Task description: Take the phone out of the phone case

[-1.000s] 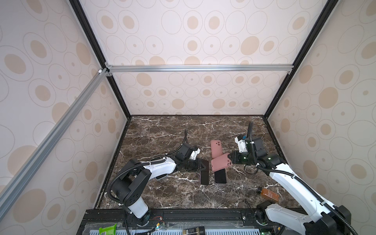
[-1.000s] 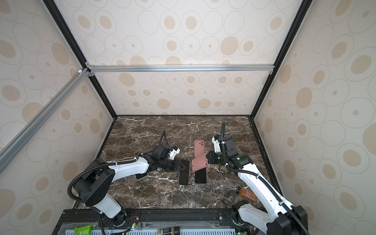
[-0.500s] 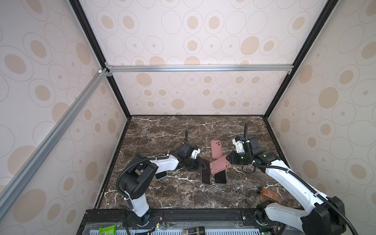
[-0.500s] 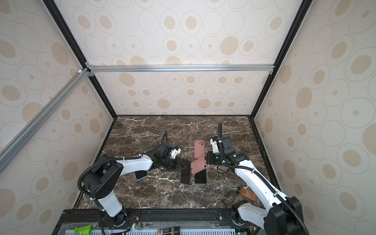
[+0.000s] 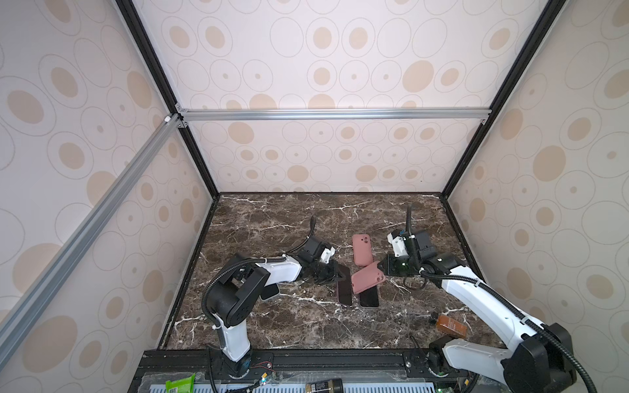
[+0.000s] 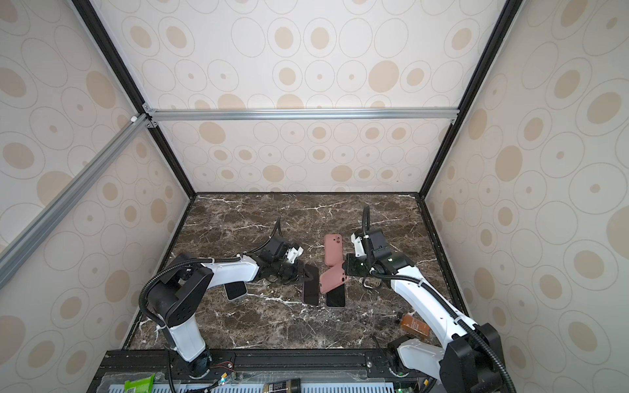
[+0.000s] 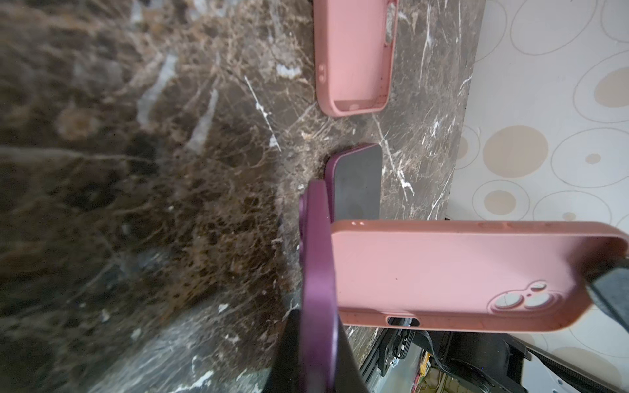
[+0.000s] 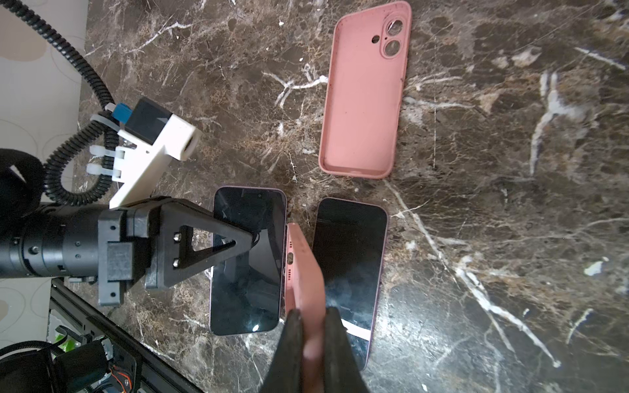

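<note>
My left gripper (image 5: 340, 274) (image 7: 318, 320) is shut on the purple phone (image 5: 344, 292) (image 7: 318, 272), one finger over its dark screen (image 8: 246, 289) and one under it. That end of the phone is raised off the marble. My right gripper (image 5: 383, 268) (image 8: 313, 316) is shut on the edge of a pink phone case (image 5: 367, 279) (image 8: 304, 265) (image 7: 442, 272). It holds the case tilted, just to the right of the phone and up against it. In both top views the grippers face each other at the middle of the floor.
A second dark-screened phone (image 5: 369, 298) (image 8: 350, 258) lies flat under the held case. An empty pink case (image 5: 361, 250) (image 8: 366, 102) lies behind it. A third phone (image 5: 270, 293) lies under my left arm, and a brown box (image 5: 451, 325) sits beside my right arm.
My left arm's elbow has swung in toward the middle and the phone in its grip has turned slightly. The right gripper and pink case have barely moved.
</note>
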Robot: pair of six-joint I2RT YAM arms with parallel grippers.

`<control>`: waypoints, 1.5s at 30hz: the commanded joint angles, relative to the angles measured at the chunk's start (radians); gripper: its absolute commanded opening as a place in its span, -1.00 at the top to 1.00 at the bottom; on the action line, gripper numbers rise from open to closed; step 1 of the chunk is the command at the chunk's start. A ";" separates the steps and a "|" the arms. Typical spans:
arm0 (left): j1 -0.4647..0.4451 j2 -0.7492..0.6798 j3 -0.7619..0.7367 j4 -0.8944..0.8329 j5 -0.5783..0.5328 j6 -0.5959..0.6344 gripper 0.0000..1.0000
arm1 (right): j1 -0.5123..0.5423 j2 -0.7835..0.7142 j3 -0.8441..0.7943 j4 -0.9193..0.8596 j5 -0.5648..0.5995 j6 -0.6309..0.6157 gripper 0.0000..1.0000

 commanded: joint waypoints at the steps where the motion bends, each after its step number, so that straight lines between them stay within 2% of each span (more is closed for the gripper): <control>1: 0.011 0.009 0.044 0.008 0.027 -0.025 0.93 | -0.004 0.010 -0.014 0.016 0.007 0.010 1.00; 13: 0.021 0.023 0.022 -0.005 0.012 -0.031 0.67 | -0.003 0.043 -0.022 0.036 -0.008 0.016 1.00; 24: 0.028 0.035 0.000 -0.029 -0.007 -0.017 0.28 | -0.004 0.052 -0.030 0.036 -0.005 0.011 1.00; 30: 0.032 0.009 -0.022 -0.113 -0.084 0.019 0.18 | -0.004 0.056 -0.023 0.031 -0.001 0.006 1.00; 38: 0.041 -0.083 -0.019 -0.254 -0.249 0.090 0.07 | -0.004 0.017 0.024 0.001 -0.004 -0.012 1.00; 43: 0.041 -0.203 0.047 -0.353 -0.393 0.188 0.13 | -0.004 -0.072 0.072 -0.012 0.018 -0.069 1.00; 45: 0.036 -0.283 0.060 -0.328 -0.438 0.268 0.47 | -0.004 -0.099 0.090 -0.021 0.014 -0.112 1.00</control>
